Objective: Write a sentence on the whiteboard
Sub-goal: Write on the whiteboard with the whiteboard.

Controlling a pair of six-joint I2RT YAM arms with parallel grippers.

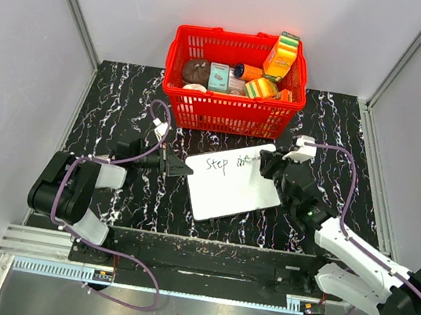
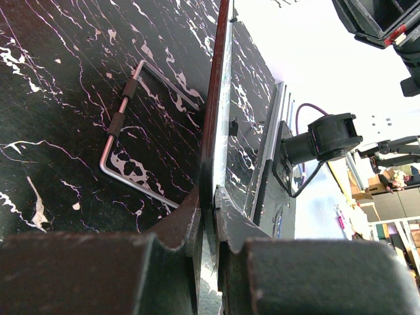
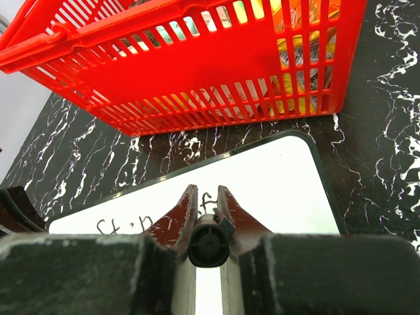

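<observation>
Left gripper jaws closed on the left edge of the flat white round-cornered whiteboard, the edge pinched between the fingers. Right gripper jaws clamped round a black cylindrical marker, its tip down on the board just ahead of them. Thin black handwritten words, "Step int", between the two sets of jaws. Red plastic slatted basket beyond the right jaws, just past the board's far edge.
</observation>
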